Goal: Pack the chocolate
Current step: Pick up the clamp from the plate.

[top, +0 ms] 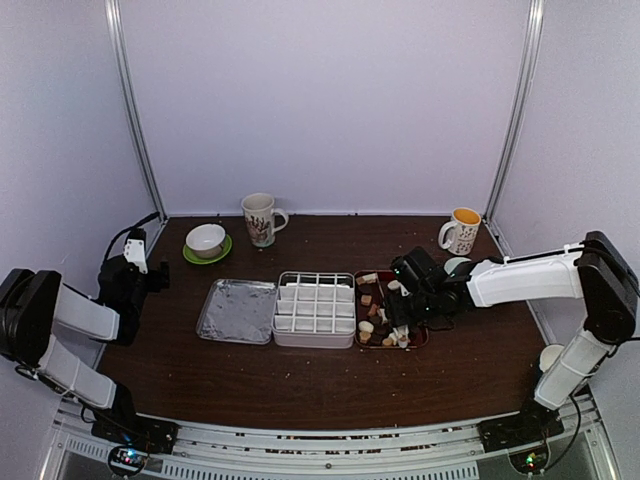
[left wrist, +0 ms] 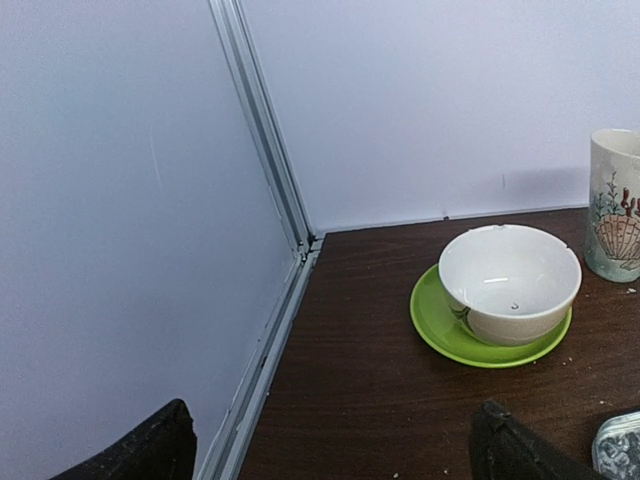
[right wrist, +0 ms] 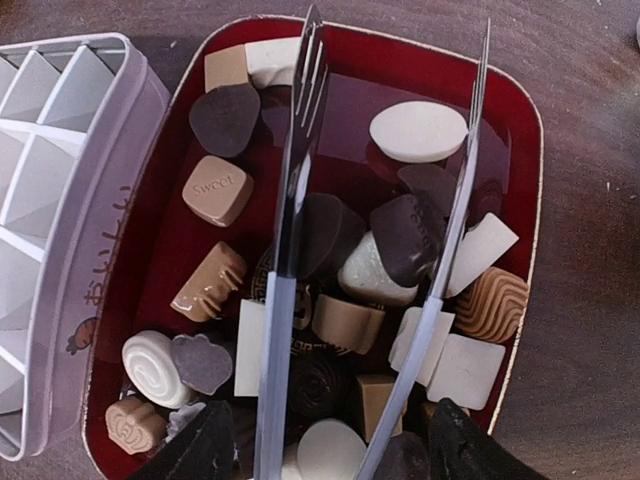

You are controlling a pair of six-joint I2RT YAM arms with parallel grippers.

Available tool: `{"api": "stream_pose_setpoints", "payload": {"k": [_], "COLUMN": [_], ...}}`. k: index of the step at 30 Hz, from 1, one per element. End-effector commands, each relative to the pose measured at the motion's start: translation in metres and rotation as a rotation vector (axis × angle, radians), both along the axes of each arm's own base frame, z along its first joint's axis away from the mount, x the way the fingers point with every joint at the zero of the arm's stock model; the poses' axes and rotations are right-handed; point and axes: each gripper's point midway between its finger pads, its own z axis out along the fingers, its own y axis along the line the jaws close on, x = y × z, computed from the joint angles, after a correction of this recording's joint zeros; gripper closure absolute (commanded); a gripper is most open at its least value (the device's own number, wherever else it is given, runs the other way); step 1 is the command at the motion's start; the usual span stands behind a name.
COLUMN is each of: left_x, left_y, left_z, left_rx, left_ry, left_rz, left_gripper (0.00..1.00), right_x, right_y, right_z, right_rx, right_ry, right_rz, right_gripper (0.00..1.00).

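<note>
The chocolate [right wrist: 215,190], several small dark, tan and white pieces, lies heaped in a dark red tray [right wrist: 520,110]. In the top view the tray [top: 358,335] is right of a white divided box [top: 315,308]. My right gripper [right wrist: 325,450] hangs over the tray's near end, part open around metal tongs [right wrist: 290,200]. The tongs' arms are spread apart above the pieces, with a white oval piece [right wrist: 418,130] between them near the tips. My left gripper [left wrist: 335,450] is open and holds nothing, at the far left of the table [top: 150,270].
A foil-lined lid [top: 238,310] lies left of the box. At the back stand a white bowl [left wrist: 510,280] on a green saucer [left wrist: 440,325], a shell-patterned mug [top: 260,218] and a yellow-filled mug [top: 462,230]. The left wall's frame rail [left wrist: 270,330] runs close beside my left gripper.
</note>
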Motion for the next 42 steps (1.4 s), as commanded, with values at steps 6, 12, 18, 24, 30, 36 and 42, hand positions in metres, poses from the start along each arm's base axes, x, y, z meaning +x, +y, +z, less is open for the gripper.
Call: {"api": "stream_pose_setpoints", "payload": {"k": [6, 12, 18, 24, 30, 36, 42], "left_x": [0.005, 0.004, 0.005, 0.005, 0.005, 0.004, 0.005], "left_y": [0.001, 0.001, 0.000, 0.001, 0.001, 0.001, 0.001], "left_z": [0.013, 0.013, 0.013, 0.013, 0.013, 0.013, 0.013], "left_rx": [-0.010, -0.009, -0.009, -0.009, -0.009, -0.010, -0.011], "left_ry": [-0.047, -0.046, -0.046, -0.046, -0.047, -0.046, -0.048], "left_rz": [-0.004, -0.004, -0.005, -0.004, -0.005, -0.003, -0.005], "left_gripper": [0.02, 0.02, 0.02, 0.02, 0.02, 0.02, 0.02], "right_x": [0.004, 0.007, 0.008, 0.010, 0.012, 0.010, 0.001], "right_y": [0.000, -0.002, 0.002, 0.006, 0.004, -0.004, -0.010], "right_z": [-0.008, -0.016, -0.017, -0.009, 0.016, 0.045, 0.069], "right_rx": [-0.073, -0.110, -0.112, -0.089, -0.041, -0.029, -0.005], "right_ry": [0.018, 0.017, 0.010, -0.005, -0.079, -0.133, -0.152], "right_rz": [-0.049, -0.064, -0.059, -0.054, -0.066, -0.068, -0.054], "right_gripper": [0.38, 0.43, 0.48, 0.54, 0.53, 0.54, 0.56]}}
